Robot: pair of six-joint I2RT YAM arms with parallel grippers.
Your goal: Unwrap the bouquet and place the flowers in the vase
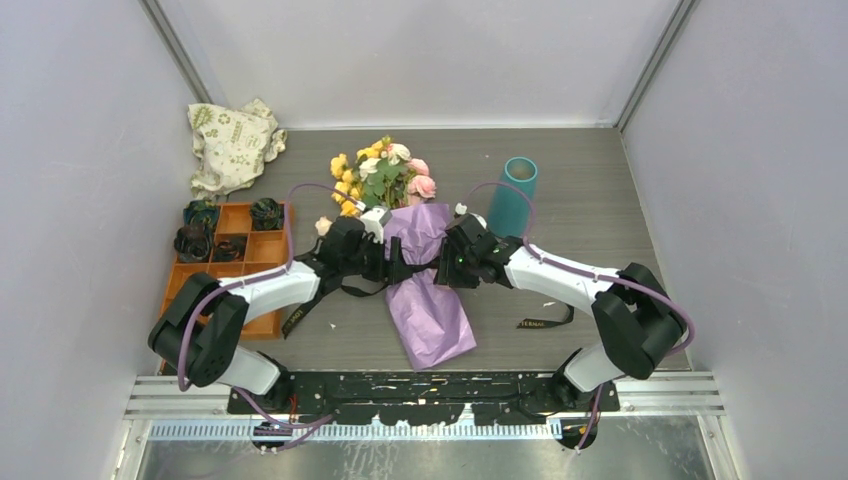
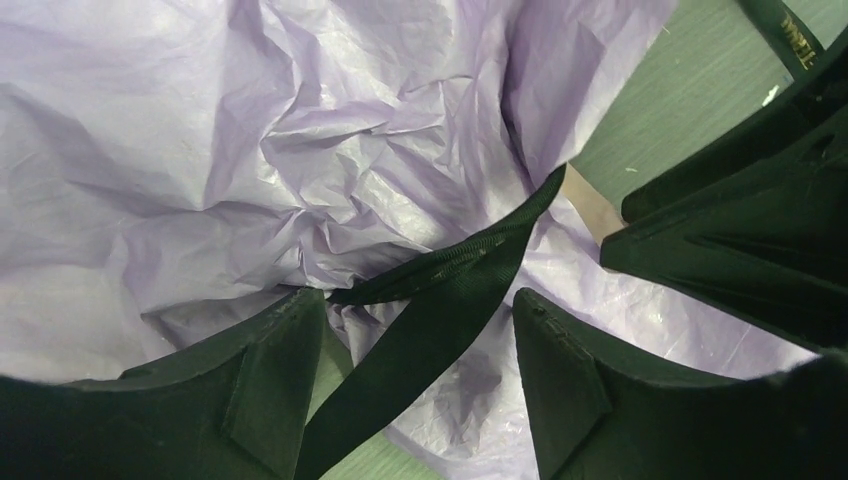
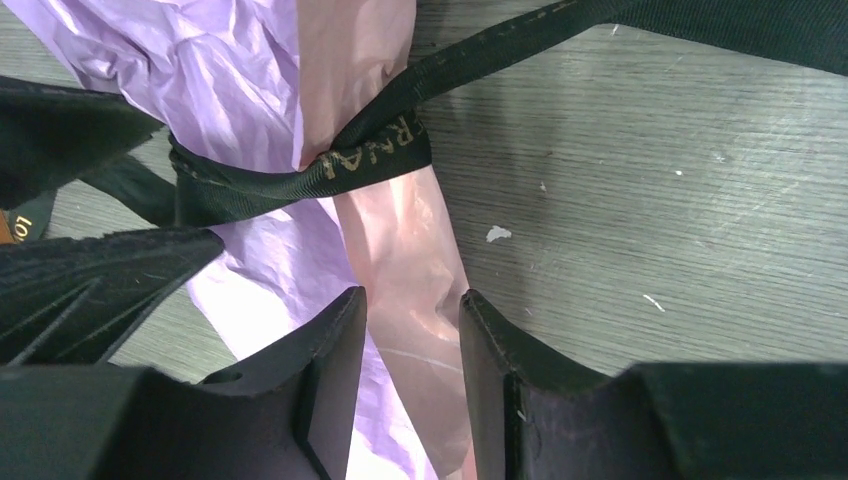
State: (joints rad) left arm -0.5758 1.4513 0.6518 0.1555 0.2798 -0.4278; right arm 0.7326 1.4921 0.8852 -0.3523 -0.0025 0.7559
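Note:
The bouquet lies mid-table, its yellow, pink and white flowers (image 1: 385, 170) at the far end and the purple wrapping paper (image 1: 432, 305) toward me. A black ribbon (image 3: 300, 180) with gold letters is looped round the wrapping's waist. My left gripper (image 2: 420, 310) is open, and a loose stretch of ribbon (image 2: 440, 320) runs untouched between its fingers. My right gripper (image 3: 412, 305) straddles the pink inner paper (image 3: 400, 250) just below the ribbon, its jaws part open around it. Both grippers meet at the waist, left gripper (image 1: 398, 260) and right gripper (image 1: 447, 262). The teal vase (image 1: 513, 195) stands at the back right.
An orange compartmented tray (image 1: 262, 268) holding dark rosettes sits left of my left arm. A beige printed cloth bag (image 1: 232, 145) lies in the far left corner. A ribbon end (image 1: 545, 322) trails on the table near my right arm. Grey walls close in both sides.

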